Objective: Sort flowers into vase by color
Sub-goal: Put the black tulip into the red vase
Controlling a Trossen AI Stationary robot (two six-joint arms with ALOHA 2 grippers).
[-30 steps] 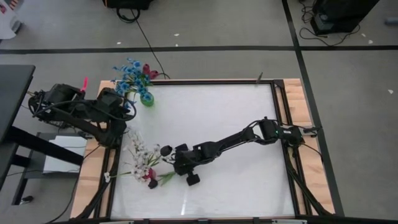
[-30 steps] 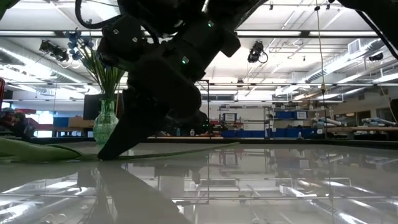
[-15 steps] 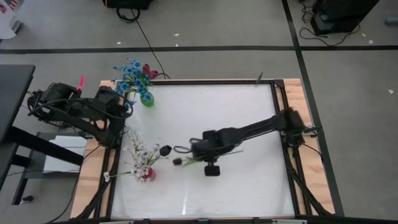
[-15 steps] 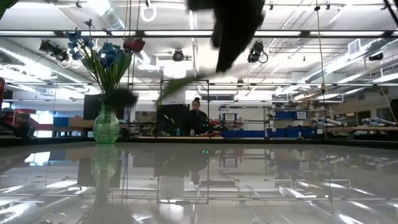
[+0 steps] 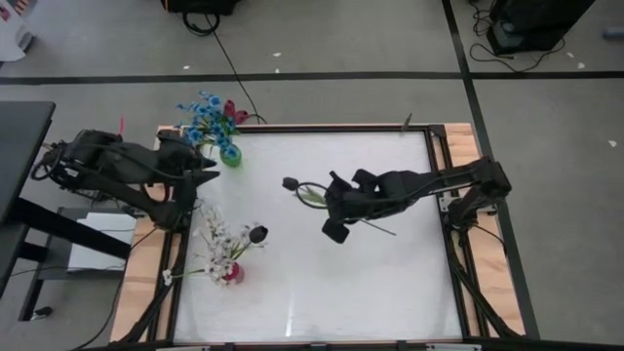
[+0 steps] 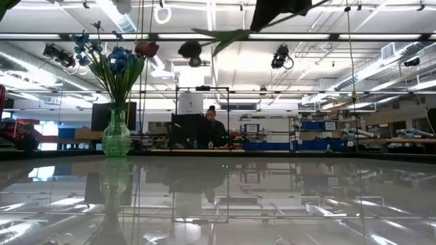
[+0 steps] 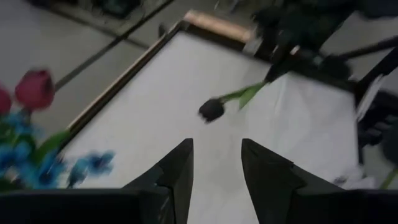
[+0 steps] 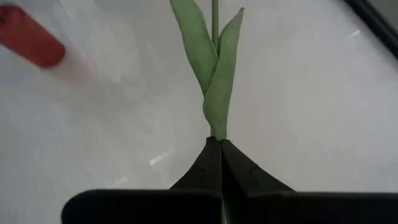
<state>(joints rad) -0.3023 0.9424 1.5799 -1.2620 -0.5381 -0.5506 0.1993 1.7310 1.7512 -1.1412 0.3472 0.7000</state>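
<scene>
My right gripper [image 5: 334, 202] hangs above the middle of the table, shut on a flower with a dark head [image 5: 291, 183] and green leaves [image 8: 211, 68]. In the low view the head [image 6: 190, 49] is high over the table. A green glass vase [image 5: 230, 154] at the far left corner holds blue flowers [image 6: 112, 58] and a red one [image 6: 145, 48]. More flowers [image 5: 222, 249], white and dark, stand in a red-pink vase at the near left. My left gripper [image 7: 214, 162] is open beside the vase, holds nothing and points toward the lifted flower [image 7: 211, 110]. My right gripper pinches the flower's thin stem [image 8: 215, 133] between its two fingers, just below the pair of leaves. The fingers slant down from the table's right side. The flower is lifted clear, lying roughly level, its head toward the vase and its bare stem end [image 5: 385, 227] trailing behind the fingers.
A raised wooden frame [image 5: 444, 146] runs round the white table. A blurred red thing [image 8: 28, 37] shows on the table in the right wrist view. Beyond the far edge a person sits at a desk [image 6: 213, 129]. The table's right half [image 5: 390, 283] is bare.
My right gripper has risen from the flowers at the near left, gone toward the table's right and far edges and rolled, carrying the dark-headed flower up clear of the table. My left gripper has tipped up a little beside the vase.
</scene>
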